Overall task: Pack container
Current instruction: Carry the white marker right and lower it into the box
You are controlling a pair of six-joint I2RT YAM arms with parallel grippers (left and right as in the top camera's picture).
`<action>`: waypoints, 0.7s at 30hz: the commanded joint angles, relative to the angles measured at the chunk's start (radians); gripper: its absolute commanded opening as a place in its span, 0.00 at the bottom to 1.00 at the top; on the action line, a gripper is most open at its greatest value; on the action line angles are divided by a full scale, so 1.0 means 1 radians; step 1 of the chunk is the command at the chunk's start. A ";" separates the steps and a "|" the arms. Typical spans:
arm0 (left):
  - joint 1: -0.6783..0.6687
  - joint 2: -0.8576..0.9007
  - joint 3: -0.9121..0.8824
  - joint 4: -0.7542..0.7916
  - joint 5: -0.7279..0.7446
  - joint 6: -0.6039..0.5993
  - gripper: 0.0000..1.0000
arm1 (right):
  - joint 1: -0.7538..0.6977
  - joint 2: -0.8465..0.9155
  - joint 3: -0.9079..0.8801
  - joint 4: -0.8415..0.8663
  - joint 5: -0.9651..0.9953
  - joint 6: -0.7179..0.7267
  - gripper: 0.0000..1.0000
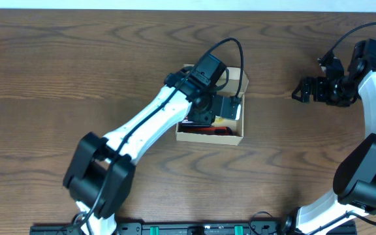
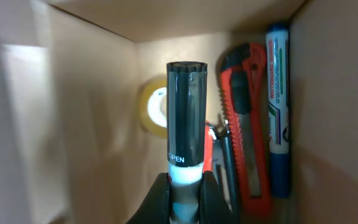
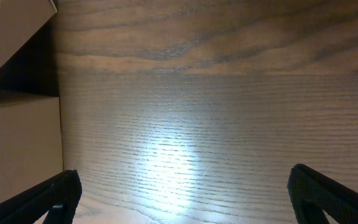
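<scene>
The tan cardboard container (image 1: 237,138) sits mid-table with its lid flap open at the back. My left gripper (image 1: 215,112) is above it and is shut on a black-capped marker (image 2: 188,112), held above the box. In the left wrist view the container (image 2: 98,106) holds a red utility knife (image 2: 248,124), a blue marker (image 2: 278,106), a roll of tape (image 2: 154,112) and a dark pen (image 2: 227,168). My right gripper (image 1: 300,90) is open and empty over bare wood at the right; its fingertips (image 3: 185,193) show wide apart.
The brown wood table (image 1: 57,72) surrounds the container. The container's side and flap (image 3: 17,106) show at the left edge of the right wrist view. The arm base rail (image 1: 188,228) runs along the front edge.
</scene>
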 commanded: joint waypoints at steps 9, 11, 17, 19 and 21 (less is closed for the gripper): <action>0.008 0.120 0.017 -0.032 0.003 -0.051 0.06 | -0.003 -0.018 -0.001 -0.001 -0.004 -0.004 0.99; 0.008 0.129 0.017 -0.034 0.004 -0.062 0.06 | -0.003 -0.018 -0.001 -0.001 -0.004 -0.004 0.99; 0.008 0.134 0.017 -0.034 0.001 -0.077 0.12 | -0.003 -0.018 -0.001 -0.001 -0.004 -0.004 0.99; 0.008 0.134 0.017 -0.034 0.000 -0.081 0.25 | -0.003 -0.018 -0.001 -0.001 -0.004 -0.004 0.99; 0.008 0.134 0.017 -0.034 -0.001 -0.084 0.28 | -0.003 -0.018 -0.001 -0.002 -0.004 -0.004 0.99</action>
